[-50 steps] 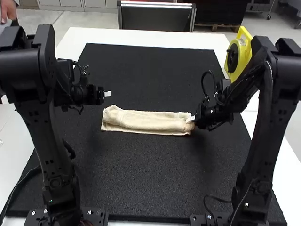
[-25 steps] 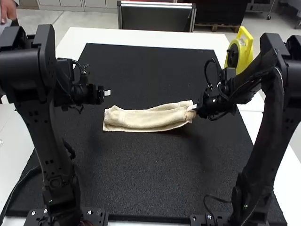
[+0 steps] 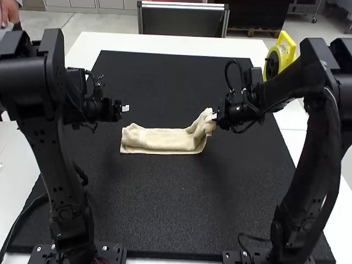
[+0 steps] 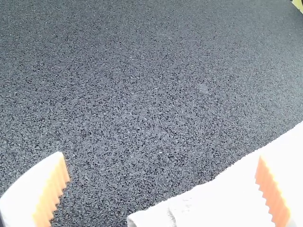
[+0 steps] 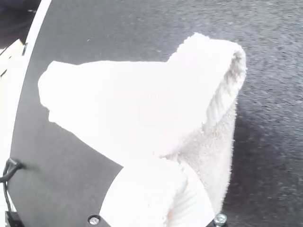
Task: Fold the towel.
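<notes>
The cream terry towel (image 3: 165,139) lay near the middle of the black mat (image 3: 165,192), already folded into a long, narrow strip. Clock bearings were taken on the high view, twelve at the far side. Over the preceding second, its three o'clock end was lifted and drawn inward toward nine; the strip, almost straight at first, had turned up sharply at that end. The nine o'clock portion remained down. In the inspector's judgement, a crosswise fold was under way but incomplete, the raised end having still to be laid over the rest.

The right gripper (image 3: 213,116), at two o'clock from the towel's centre, had its jaws closed on the bunched, raised end. The left gripper (image 3: 124,109), at ten o'clock, had its jaws wide apart, holding nothing. It had not moved.

The mat rested on the white desk (image 3: 159,45).
</notes>
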Robot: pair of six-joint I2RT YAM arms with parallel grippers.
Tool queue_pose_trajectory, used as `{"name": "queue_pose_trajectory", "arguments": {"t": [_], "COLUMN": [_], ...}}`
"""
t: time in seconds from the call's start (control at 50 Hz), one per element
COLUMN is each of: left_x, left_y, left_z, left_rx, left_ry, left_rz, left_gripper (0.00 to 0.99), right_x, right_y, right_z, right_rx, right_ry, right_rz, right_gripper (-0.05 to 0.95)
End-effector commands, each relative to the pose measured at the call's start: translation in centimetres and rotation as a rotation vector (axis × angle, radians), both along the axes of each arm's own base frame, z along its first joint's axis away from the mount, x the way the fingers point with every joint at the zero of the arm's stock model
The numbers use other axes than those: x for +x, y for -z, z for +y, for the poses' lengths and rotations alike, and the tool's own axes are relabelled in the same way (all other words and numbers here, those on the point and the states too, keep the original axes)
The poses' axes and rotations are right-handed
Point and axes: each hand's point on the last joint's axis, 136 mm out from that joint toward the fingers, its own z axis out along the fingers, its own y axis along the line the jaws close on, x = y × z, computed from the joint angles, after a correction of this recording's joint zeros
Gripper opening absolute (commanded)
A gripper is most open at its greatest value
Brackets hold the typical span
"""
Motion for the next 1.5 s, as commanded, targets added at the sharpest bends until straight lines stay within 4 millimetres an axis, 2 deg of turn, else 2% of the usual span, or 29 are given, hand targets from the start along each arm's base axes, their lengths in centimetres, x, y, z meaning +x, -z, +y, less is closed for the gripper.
{"name": "queue_pose_trajectory", "arguments": {"t": [0.0, 0.32, 0.5, 0.76, 1.0, 1.48], "left_x": [-0.2, -0.1, -0.1, -0.1, -0.3, -1.0], "left_y": [-0.1, -0.2, -0.2, -0.3, -0.5, 0.0], "left_z": [0.1, 0.1, 0.9, 2.9, 5.3, 6.8], "left_rx": [-0.006, -0.008, -0.013, -0.007, 0.004, 0.006], "left_ry": [-0.006, -0.008, -0.032, -0.079, -0.133, -0.167], "left_rz": [-0.004, -0.009, -0.008, -0.017, -0.031, -0.021], "left_gripper": [0.93, 0.93, 0.93, 0.93, 0.93, 0.93], "right_x": [0.0, -1.6, -2.0, -3.4, -4.5, -5.6], "right_y": [-2.5, -4.3, -5.7, -5.0, -5.2, -4.5], "right_z": [2.1, 7.3, 10.4, 13.9, 16.6, 21.6], "right_rx": [0.038, 0.093, 0.155, 0.169, 0.188, 0.21], "right_ry": [-0.046, -0.156, -0.2, -0.285, -0.354, -0.459], "right_rz": [-0.042, -0.064, -0.091, -0.073, -0.079, -0.083], "right_gripper": [-0.02, -0.02, -0.02, -0.02, -0.02, -0.02]}}
